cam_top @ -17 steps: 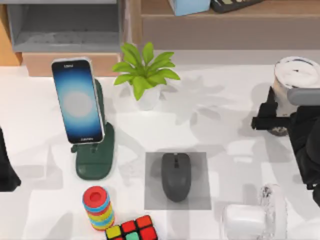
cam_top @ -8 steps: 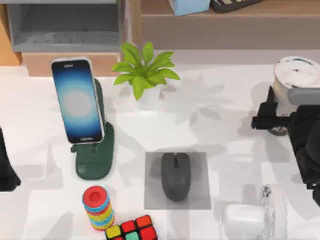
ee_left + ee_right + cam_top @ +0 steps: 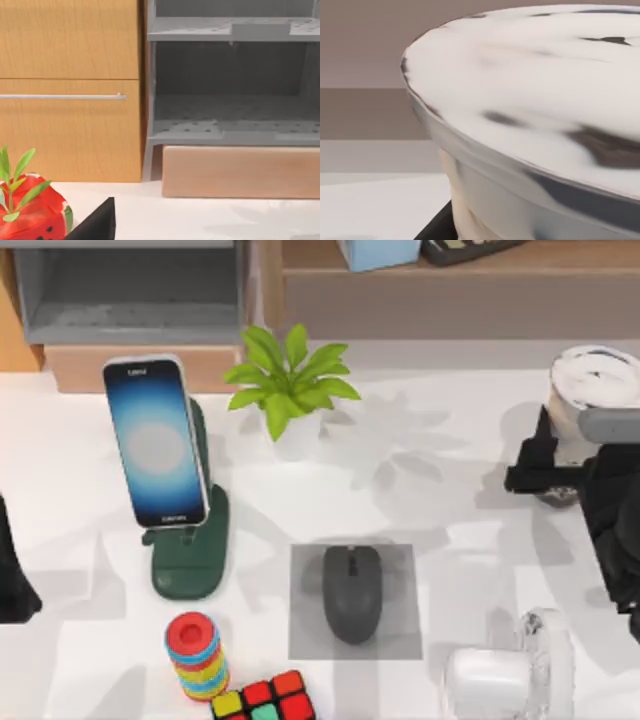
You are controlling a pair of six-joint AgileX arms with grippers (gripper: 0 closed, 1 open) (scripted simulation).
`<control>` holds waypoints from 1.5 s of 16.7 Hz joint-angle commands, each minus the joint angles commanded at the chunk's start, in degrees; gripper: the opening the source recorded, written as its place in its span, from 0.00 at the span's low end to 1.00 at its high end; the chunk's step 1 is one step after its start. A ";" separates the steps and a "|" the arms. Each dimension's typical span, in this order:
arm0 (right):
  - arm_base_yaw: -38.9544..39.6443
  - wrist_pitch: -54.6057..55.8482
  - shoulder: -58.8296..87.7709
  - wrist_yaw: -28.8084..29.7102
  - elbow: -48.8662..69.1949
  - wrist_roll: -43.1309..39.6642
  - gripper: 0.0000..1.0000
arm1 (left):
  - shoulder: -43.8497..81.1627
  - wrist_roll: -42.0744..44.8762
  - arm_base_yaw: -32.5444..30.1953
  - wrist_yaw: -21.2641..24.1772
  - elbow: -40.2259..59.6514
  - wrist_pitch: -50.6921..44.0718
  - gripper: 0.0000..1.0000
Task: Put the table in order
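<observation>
The white table [image 3: 450, 440] carries scattered desk items. My right gripper [image 3: 562, 472] is at the table's far right, shut on a white lidded cup [image 3: 594, 385] and holding it low on its body. That cup [image 3: 545, 105] looms very close in the right wrist view, with a dark finger [image 3: 437, 227] against its base. My left arm [image 3: 12, 575] stays parked at the left edge of the table.
A phone [image 3: 155, 445] leans on a green stand [image 3: 190, 560] beside a potted plant [image 3: 290, 385]. A dark mouse [image 3: 351, 592] lies on a grey mat [image 3: 400, 630]. A ring stack [image 3: 196, 655], a colour cube [image 3: 265, 700] and a white fan [image 3: 510, 675] line the front. Shelves [image 3: 130, 300] stand behind.
My right gripper and the white cup have shifted slightly toward the back of the table together. Everything else has stayed put.
</observation>
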 joint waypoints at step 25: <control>-23.98 -35.83 -6.23 -22.40 41.82 -2.32 0.00 | 0.00 0.00 0.00 0.00 0.00 0.00 1.00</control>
